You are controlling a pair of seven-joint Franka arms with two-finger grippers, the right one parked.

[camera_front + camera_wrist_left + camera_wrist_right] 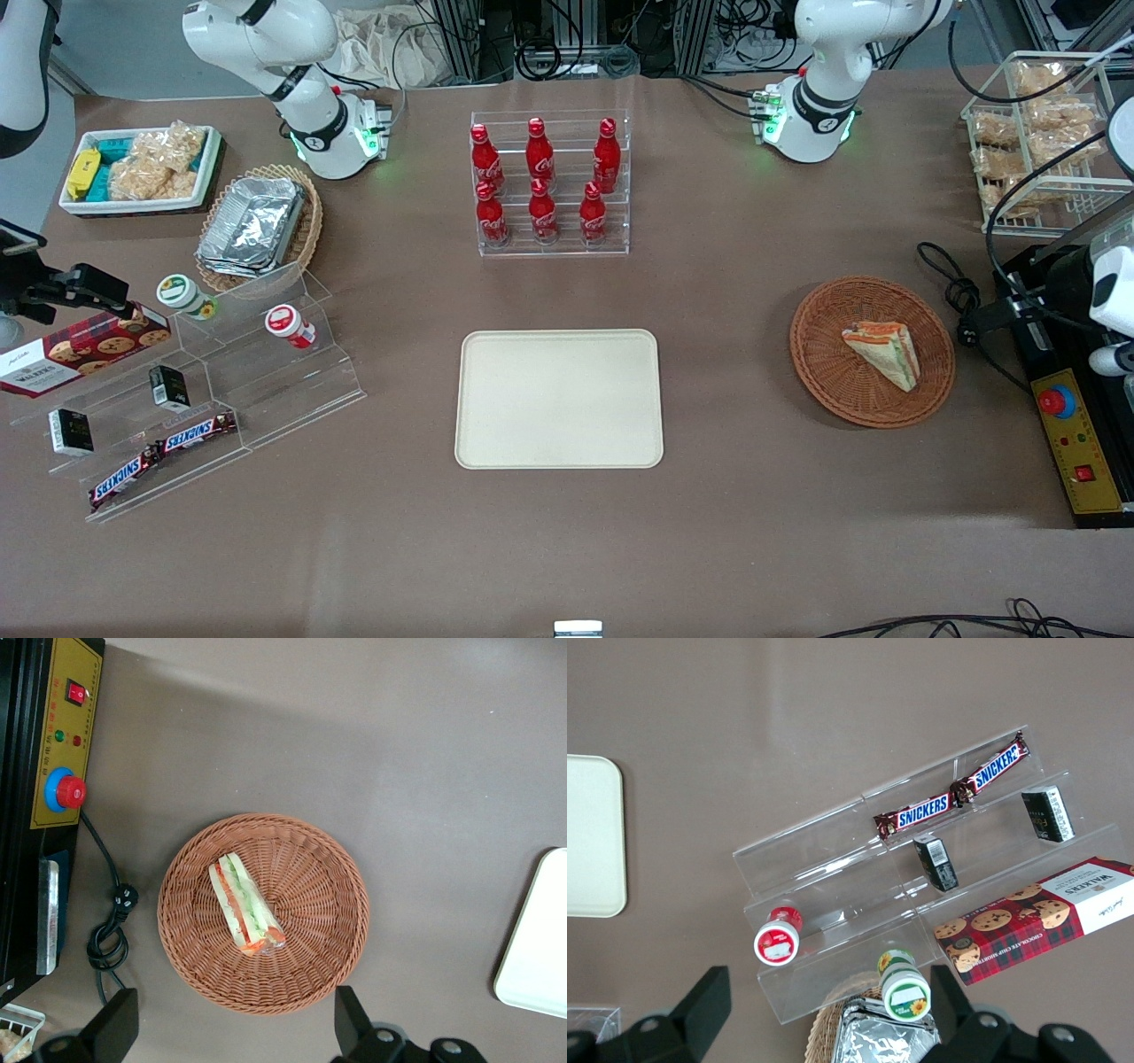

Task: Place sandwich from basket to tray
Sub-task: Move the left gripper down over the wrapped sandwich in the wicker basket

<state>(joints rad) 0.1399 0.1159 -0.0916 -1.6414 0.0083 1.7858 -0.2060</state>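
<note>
Hovering above the basket (263, 912), the open gripper (232, 1028) was high over a sandwich (245, 905) whose long axis ran across its fingers.

Only the two dark finger ends of the gripper (232, 995) can be seen in the left wrist view. They are spread wide apart above the rim of the basket (328, 859), and the rest is cut off by the picture's edge. Only two rounded corners of the tray (536, 939) are shown there. The black control box (22, 771) is cut off too. A patch of the basket's floor is hidden under the sandwich (245, 914). In the front view, the words on the small black box (168, 386) cannot be read.
</note>
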